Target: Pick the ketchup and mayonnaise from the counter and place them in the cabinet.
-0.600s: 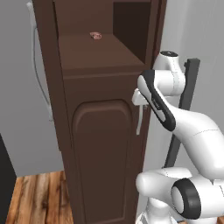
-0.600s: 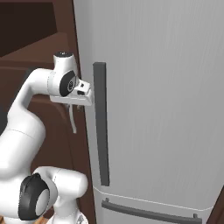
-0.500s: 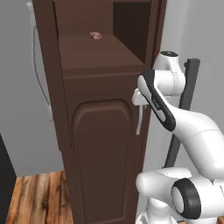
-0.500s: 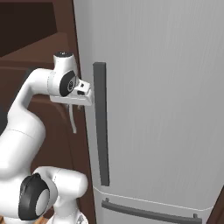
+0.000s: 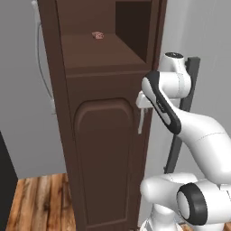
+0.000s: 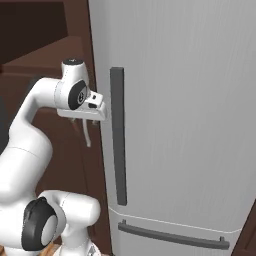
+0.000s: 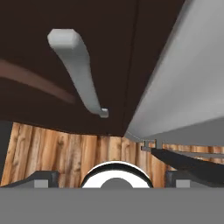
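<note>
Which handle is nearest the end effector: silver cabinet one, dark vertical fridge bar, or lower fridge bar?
The cabinet's silver handle: curved, on the dark brown door, just ahead of the open end effector. Both fridge bars sit farther right.

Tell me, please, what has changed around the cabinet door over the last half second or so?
Only the robot's base has moved, backing slightly away. The gripper stays open at the silver handle of the cabinet, without closing on it, and the door remains shut.
</note>
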Robot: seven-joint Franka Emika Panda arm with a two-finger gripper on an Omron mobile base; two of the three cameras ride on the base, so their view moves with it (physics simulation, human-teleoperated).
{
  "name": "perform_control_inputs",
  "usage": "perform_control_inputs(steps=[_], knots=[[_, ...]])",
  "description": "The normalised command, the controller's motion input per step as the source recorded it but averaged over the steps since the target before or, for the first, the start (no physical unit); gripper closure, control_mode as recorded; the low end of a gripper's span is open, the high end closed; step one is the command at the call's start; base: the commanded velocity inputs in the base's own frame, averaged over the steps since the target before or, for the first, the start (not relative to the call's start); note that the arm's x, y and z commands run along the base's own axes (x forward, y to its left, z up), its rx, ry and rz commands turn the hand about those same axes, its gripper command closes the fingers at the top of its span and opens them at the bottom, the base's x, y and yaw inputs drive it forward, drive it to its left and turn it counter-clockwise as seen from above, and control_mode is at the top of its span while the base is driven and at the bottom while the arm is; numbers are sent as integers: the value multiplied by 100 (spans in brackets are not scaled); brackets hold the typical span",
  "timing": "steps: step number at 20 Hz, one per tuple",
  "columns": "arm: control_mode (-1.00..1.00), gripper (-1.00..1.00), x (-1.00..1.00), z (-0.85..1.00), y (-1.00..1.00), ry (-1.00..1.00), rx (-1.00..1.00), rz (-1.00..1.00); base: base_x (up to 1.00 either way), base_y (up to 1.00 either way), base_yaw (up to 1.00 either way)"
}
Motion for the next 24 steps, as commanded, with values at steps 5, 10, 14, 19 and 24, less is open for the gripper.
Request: perform_control_inputs(steps=[5, 10, 14, 19, 24], knots=[[100, -100, 0, 0, 0, 0, 0, 0, -51, 0, 0], [100, -100, 0, 0, 0, 0, 0, 0, -40, -4, 0], [100, -100, 0, 0, 0, 0, 0, 0, -14, -31, 0], [100, -100, 0, 0, 0, 0, 0, 0, -1, -64, 0], [100, -100, 0, 0, 0, 0, 0, 0, 0, -87, 0]])
